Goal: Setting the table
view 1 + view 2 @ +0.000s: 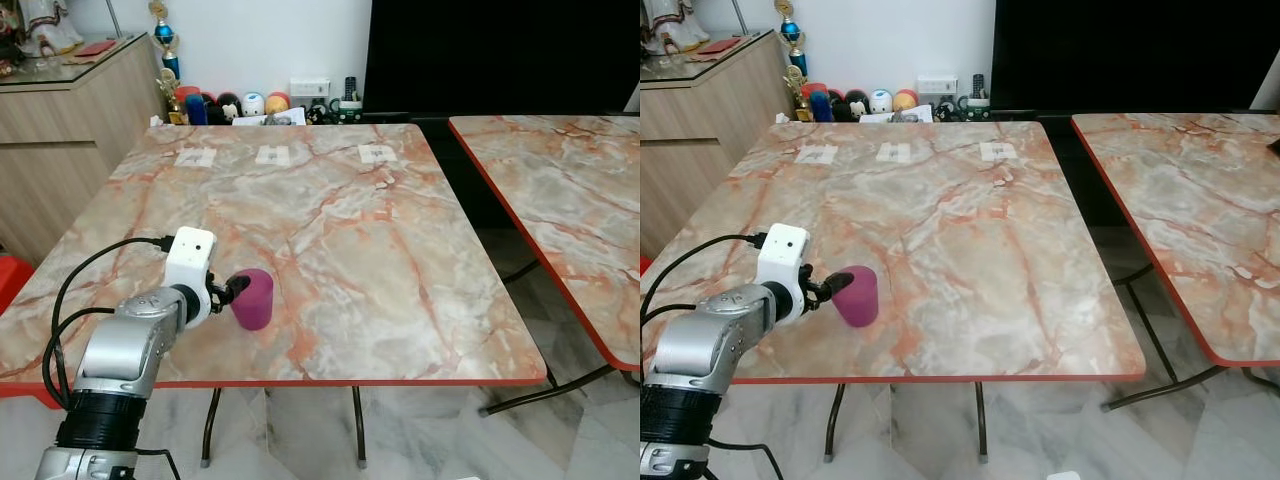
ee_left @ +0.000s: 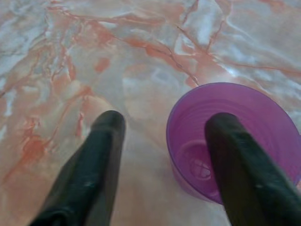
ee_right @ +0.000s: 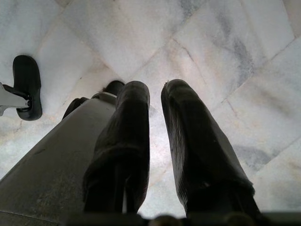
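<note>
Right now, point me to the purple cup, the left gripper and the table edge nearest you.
purple cup [image 1: 254, 299]: left eye view, on its side wall.
left gripper [image 2: 162, 136]: left wrist view, midway between fingertips, straddling the cup's rim.
table [image 1: 400, 381]: left eye view, red near edge.

My marble-patterned table [image 1: 330, 230] with its red edge carries a purple cup [image 1: 253, 298] standing upright near the front edge, about midway along it. Three small white tags [image 1: 272, 155] lie in a row along the far edge.
</note>
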Available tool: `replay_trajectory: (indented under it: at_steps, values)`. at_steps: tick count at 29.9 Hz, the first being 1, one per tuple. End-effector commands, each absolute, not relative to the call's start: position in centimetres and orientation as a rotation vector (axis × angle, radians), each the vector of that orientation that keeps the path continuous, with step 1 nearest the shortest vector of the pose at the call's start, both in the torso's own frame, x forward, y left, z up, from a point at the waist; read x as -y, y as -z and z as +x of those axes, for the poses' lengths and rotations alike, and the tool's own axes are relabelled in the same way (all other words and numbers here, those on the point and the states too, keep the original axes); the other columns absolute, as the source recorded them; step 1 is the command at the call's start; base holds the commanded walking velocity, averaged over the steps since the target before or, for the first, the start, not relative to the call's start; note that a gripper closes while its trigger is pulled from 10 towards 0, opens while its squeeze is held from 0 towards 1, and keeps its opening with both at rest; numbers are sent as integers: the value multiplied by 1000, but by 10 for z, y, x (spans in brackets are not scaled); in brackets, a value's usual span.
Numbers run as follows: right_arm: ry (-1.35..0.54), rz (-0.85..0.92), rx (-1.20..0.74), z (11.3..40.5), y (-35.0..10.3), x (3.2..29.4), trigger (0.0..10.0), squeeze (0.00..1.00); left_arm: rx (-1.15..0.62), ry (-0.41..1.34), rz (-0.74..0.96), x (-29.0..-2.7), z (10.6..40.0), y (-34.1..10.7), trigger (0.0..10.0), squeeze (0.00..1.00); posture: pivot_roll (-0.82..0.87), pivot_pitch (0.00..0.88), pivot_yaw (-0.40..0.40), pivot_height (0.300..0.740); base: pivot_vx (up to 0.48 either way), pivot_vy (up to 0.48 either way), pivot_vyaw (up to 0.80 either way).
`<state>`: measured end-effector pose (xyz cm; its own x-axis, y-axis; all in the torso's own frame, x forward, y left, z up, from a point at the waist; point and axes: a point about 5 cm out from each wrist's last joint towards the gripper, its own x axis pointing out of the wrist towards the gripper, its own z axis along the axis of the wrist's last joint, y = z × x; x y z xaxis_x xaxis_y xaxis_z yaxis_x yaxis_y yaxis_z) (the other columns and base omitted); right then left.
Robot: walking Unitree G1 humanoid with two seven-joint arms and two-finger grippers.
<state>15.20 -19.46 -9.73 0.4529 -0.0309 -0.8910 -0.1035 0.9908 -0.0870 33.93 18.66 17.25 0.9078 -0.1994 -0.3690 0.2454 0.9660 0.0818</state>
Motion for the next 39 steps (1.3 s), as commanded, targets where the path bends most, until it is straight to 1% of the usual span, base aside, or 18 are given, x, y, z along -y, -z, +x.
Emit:
replay_trajectory:
  at_steps: [1,2,7,8,9,10,11,13,14,15,34,35,36,37,38,39]
  values:
    - [-43,-133,-1112,150,98,194,10000,0,-371,229,135,-186,337,-173,2745,0,72,0,19,740,0,0,0]
    - [-43,-132,-1112,150,98,194,10000,0,-372,226,137,-187,337,-173,10000,0,72,0,19,740,0,0,0]
    - [-42,-132,-1113,150,98,194,10000,0,-375,219,135,-188,338,-173,9922,0,74,0,19,740,0,0,0]
    - [-41,-132,-1113,150,98,194,10000,0,-374,217,133,-188,338,-173,4980,0,73,0,18,740,0,0,0]
    - [-41,-132,-1113,150,98,194,10000,0,-374,217,133,-188,338,-173,4980,0,73,0,18,740,0,0,0]
    - [-41,-132,-1114,150,98,194,10000,0,-374,217,132,-188,338,-173,1216,0,73,0,18,740,0,0,0]
    - [-40,-132,-1115,150,98,194,10000,0,-375,217,132,-188,337,-173,0,0,73,0,18,740,0,0,0]
    - [-40,-132,-1117,150,98,194,10000,0,-378,217,133,-188,337,-172,0,0,71,0,19,740,0,0,0]
    - [-40,-132,-1118,150,98,194,10000,0,-379,215,138,-188,337,-172,2000,0,71,0,18,740,0,0,0]
    - [-40,-132,-1118,150,98,194,10000,0,-380,213,147,-188,337,-171,10000,0,71,0,18,740,0,0,0]
    - [-40,-130,-1117,150,98,194,10000,0,-401,223,173,-188,336,-165,10000,0,70,0,20,740,0,0,0]
    - [-41,-130,-1117,150,98,194,10000,0,-402,225,175,-187,336,-165,9882,0,69,0,21,740,0,0,0]
    - [-41,-130,-1118,150,98,194,10000,0,-402,227,176,-187,336,-165,9176,0,69,0,21,740,0,0,0]
    - [-41,-130,-1118,150,98,194,10000,0,-402,229,176,-187,336,-165,8706,0,69,0,21,740,0,0,0]
    - [-41,-130,-1118,150,98,194,10000,0,-402,229,176,-187,336,-165,8706,0,69,0,21,740,0,0,0]
    - [-42,-130,-1118,150,98,194,10000,0,-400,232,175,-186,336,-165,1647,0,69,0,20,740,0,0,0]
